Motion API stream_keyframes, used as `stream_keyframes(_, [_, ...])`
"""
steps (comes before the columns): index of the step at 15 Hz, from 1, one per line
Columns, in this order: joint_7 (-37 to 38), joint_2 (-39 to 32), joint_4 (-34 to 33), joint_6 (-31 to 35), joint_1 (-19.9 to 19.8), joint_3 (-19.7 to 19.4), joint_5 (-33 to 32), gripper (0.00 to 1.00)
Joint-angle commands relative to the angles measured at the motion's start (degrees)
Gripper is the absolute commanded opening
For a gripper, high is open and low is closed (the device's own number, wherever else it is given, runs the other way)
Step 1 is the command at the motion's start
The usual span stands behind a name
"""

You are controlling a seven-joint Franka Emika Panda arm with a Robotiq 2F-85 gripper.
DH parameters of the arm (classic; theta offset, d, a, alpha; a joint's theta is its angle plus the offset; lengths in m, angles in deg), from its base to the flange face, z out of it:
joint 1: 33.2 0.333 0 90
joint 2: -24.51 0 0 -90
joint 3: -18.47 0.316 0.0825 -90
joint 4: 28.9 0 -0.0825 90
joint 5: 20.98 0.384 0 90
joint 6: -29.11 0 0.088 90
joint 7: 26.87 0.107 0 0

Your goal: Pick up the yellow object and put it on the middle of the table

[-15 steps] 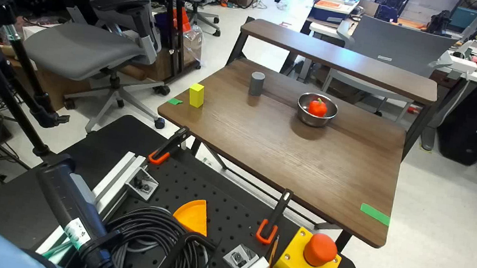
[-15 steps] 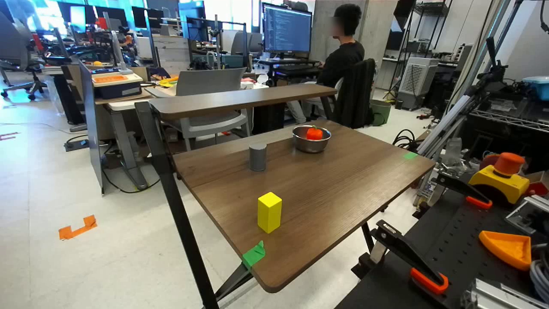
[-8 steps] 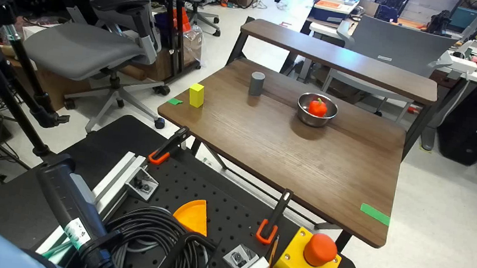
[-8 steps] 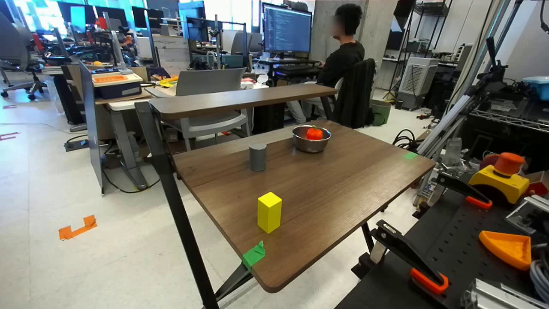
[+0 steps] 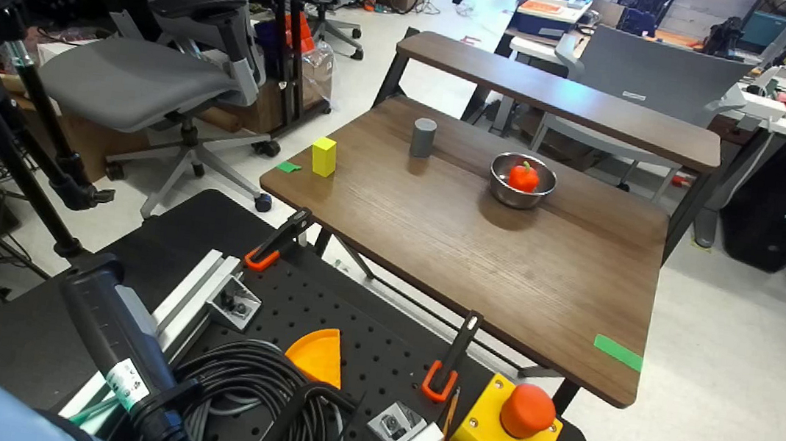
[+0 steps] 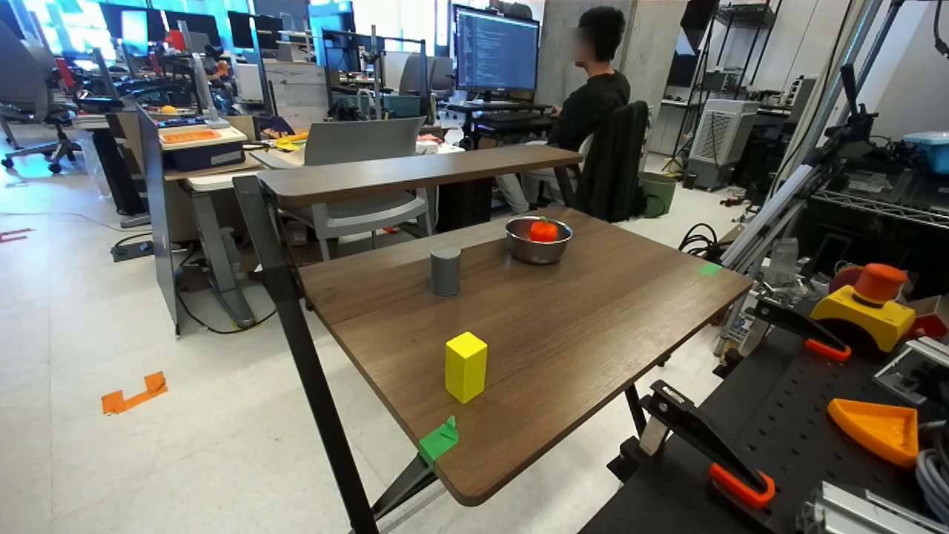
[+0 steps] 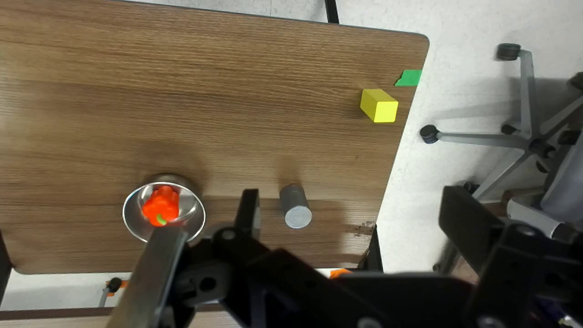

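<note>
At eight o'clock in the wrist view, bowl [image 7: 136,214] around the pepper [image 7: 161,206], probably against rolling. At six, cylinder [image 7: 296,205], upright. Near four, claw [image 7: 350,205], spread and empty, presumably for gripping. At two, block [image 7: 380,107], upright, likely for easy grasping, on the table [image 7: 227,114] near tape [image 7: 409,77]; toward one o'clock from the claw, well apart.

Your bright yellow block [image 6: 465,368], taller than wide, upright on end — near a rounded corner of your brown, wood-grained tabletop [image 6: 571,322], well away from its middle.
</note>
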Motion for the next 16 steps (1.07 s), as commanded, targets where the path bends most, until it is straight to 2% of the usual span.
stream_keyframes(1, [-0.2,0.0,-0.1,-0.2,-0.7,0.7,0.3,1.00])
stream_keyframes(8, [0.0,-0.8,-0.4,0.4,-0.4,0.7,1.0,1.00])
stream_keyframes(12, [3.8,-5.5,-1.4,3.7,-0.1,2.7,0.9,1.00])
stream_keyframes(16, [8.3,-13.5,-3.6,8.7,1.1,6.7,0.1,1.00])
